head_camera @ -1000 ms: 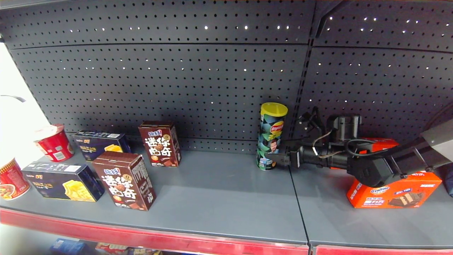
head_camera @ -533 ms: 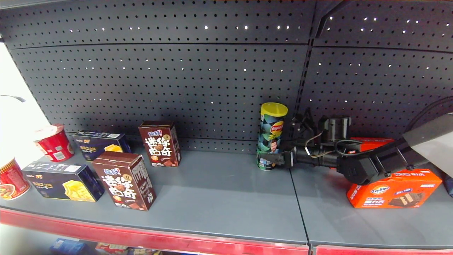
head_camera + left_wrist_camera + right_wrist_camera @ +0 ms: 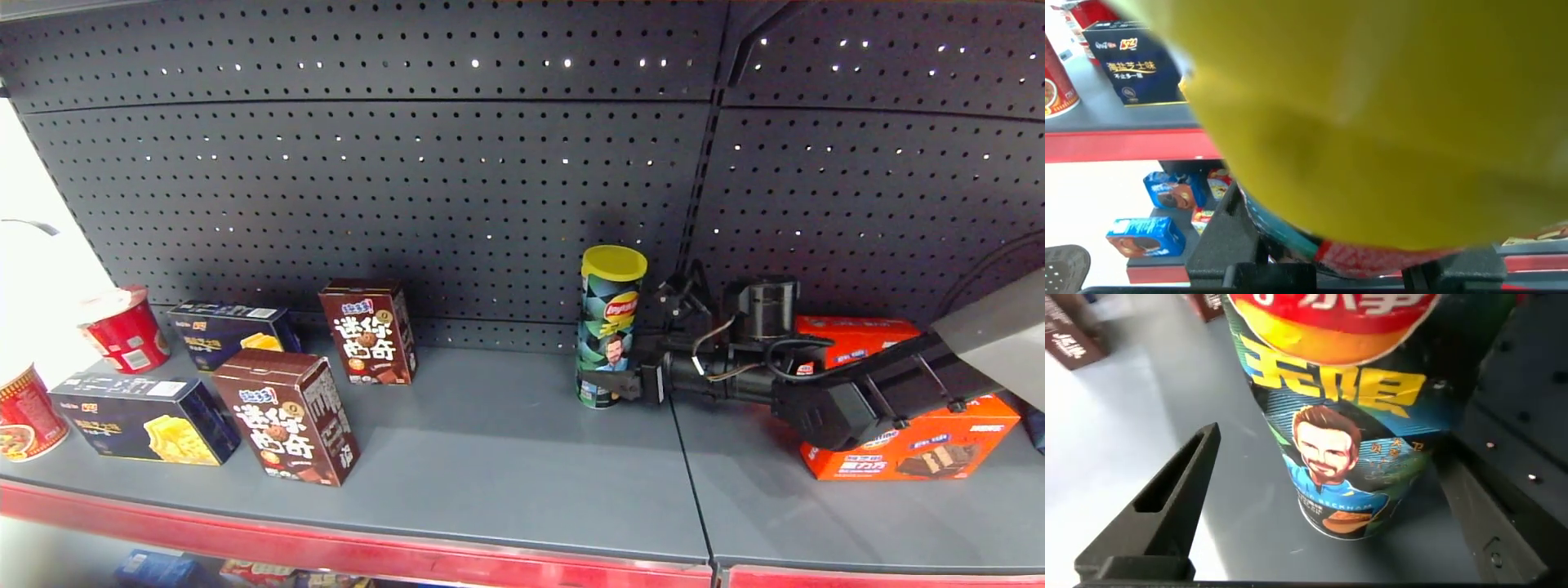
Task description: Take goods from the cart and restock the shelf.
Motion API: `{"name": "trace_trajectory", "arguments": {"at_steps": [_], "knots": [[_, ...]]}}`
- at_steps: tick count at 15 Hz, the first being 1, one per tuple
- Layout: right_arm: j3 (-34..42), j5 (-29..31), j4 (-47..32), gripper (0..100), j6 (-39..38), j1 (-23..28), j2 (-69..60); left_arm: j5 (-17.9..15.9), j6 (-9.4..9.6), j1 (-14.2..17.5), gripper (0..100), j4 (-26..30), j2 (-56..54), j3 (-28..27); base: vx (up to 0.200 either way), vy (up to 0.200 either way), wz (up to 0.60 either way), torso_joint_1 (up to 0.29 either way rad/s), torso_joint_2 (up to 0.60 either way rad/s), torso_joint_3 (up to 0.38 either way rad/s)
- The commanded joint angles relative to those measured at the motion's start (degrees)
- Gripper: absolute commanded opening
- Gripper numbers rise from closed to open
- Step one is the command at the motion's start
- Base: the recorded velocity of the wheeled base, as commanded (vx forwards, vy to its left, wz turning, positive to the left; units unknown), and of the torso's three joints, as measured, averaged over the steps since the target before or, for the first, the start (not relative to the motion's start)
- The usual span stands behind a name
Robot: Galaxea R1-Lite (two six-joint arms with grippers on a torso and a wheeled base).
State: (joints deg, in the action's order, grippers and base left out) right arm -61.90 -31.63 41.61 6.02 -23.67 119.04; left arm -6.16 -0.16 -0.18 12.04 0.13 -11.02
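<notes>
A chip can with a yellow lid stands on the grey shelf, near the pegboard. My right gripper comes in from the right at the can's base, open, with a finger on each side. In the right wrist view the can sits deep inside the right gripper; one finger stands clear of it and the other lies against it. My left gripper is shut on a second yellow-lidded can, held in front of the shelf's red front edge.
Two brown boxes, two dark blue boxes and two red cups stand on the left. Orange boxes lie behind my right arm. Bare shelf lies between the brown boxes and the can.
My right arm advanced to the left around the can's base. The can then shifted left and a little toward the shelf's front with the gripper.
</notes>
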Motion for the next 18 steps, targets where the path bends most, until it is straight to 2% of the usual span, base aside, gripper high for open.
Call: {"name": "trace_trajectory", "arguments": {"at_steps": [1,4,9,10,15,18], "knots": [[1.96,0.26,0.05,100,0.04,-0.94,-1.97,0.00,-0.02,0.01,0,0.00,-0.13,0.03,0.000,0.000,0.00,0.000,0.00,0.000],[1.79,1.84,0.05,100,0.13,-0.41,-0.30,0.00,-0.02,0.01,0,-0.27,-0.13,1.09,0.000,0.000,0.00,0.000,0.00,0.000],[-6.65,0.78,0.93,100,-0.84,-0.23,6.55,0.18,-0.02,0.01,0,-0.18,-0.13,1.00,0.000,0.000,0.00,0.000,0.00,0.000],[-6.74,-0.45,1.28,0,-1.19,-0.32,6.73,0.27,-0.02,0.01,0,-0.09,-0.13,1.00,0.000,0.000,0.00,0.000,0.00,0.000],[-3.05,-0.53,2.95,0,-2.33,-0.67,2.51,0.36,-0.02,0.01,0,-0.09,-0.13,1.26,0.000,0.000,0.00,0.000,0.00,0.000],[5.92,3.86,2.60,0,-2.42,-2.08,-6.45,0.36,-0.02,0.01,0,-0.35,-0.13,1.79,0.000,0.000,0.00,0.000,0.00,0.000]]}}
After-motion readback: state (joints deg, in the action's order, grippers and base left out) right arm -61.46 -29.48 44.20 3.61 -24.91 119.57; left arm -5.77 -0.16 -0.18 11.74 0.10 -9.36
